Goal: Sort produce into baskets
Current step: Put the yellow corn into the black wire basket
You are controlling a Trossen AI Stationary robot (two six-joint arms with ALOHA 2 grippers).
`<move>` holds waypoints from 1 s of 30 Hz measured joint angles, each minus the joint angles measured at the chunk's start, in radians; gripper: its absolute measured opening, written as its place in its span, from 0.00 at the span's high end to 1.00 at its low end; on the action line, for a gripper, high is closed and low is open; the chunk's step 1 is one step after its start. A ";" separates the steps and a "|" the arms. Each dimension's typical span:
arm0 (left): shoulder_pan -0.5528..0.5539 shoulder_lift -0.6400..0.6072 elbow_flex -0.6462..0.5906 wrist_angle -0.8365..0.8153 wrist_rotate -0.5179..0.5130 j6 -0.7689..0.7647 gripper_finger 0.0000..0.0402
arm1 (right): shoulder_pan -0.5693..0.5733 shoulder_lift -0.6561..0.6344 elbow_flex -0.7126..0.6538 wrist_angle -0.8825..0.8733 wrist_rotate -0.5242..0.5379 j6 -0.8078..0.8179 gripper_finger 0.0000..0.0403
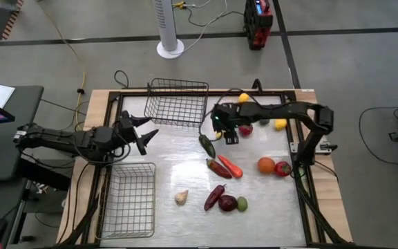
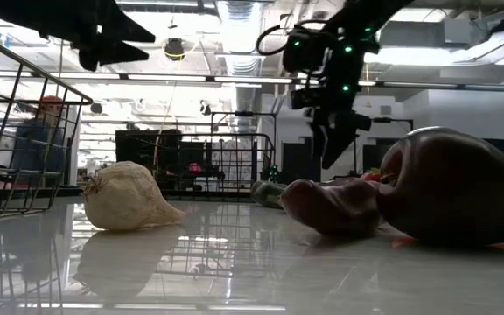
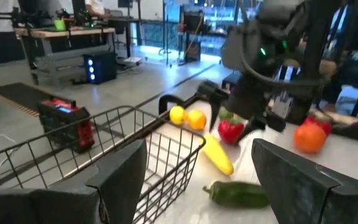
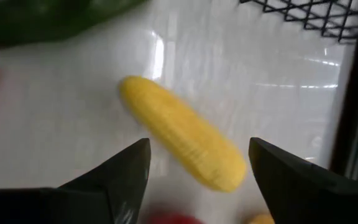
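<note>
R gripper (image 1: 228,135) is hovering over the corn (image 4: 182,142), fingers spread, nothing between them; corn is lying loose on the table (image 1: 178,176) just at 3 o'clock of the far basket (image 1: 177,102). Green chili pepper (image 1: 207,146) is sitting at 6 o'clock of the gripper. L gripper (image 1: 146,133) is waiting w/ fingers spread, betw. far basket and near basket (image 1: 128,200). Garlic (image 1: 181,198) is lying at 3 o'clock of the near basket.

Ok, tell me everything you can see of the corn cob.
The corn cob is a small yellow toy, long and rounded at both ends, with fine rows of kernels moulded into a smooth, plastic-looking skin. It lies flat on the white table, untouched. The right gripper hovers over it, open. A green vegetable lies nearby.
</note>
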State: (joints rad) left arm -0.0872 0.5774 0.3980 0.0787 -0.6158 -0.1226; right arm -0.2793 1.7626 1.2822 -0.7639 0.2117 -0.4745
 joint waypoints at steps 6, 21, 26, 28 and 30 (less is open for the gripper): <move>0.000 0.001 0.002 -0.003 0.006 0.009 0.31 | -0.032 0.118 0.082 -0.095 0.004 -0.112 0.10; -0.001 -0.015 0.002 -0.068 0.008 -0.039 0.31 | -0.051 0.234 0.103 -0.144 0.052 -0.120 0.31; -0.001 -0.015 0.002 -0.071 0.009 -0.048 0.31 | -0.039 0.175 0.116 -0.196 0.076 -0.117 0.50; -0.001 -0.015 0.002 -0.072 0.021 -0.055 0.31 | -0.031 0.134 0.140 -0.233 0.108 -0.113 0.53; -0.001 -0.015 0.002 -0.070 0.036 -0.059 0.31 | -0.028 0.094 0.166 -0.243 0.151 -0.111 0.53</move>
State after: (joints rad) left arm -0.0879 0.5621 0.3996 0.0085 -0.5800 -0.1820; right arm -0.3069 1.8564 1.4479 -1.0065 0.3629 -0.5852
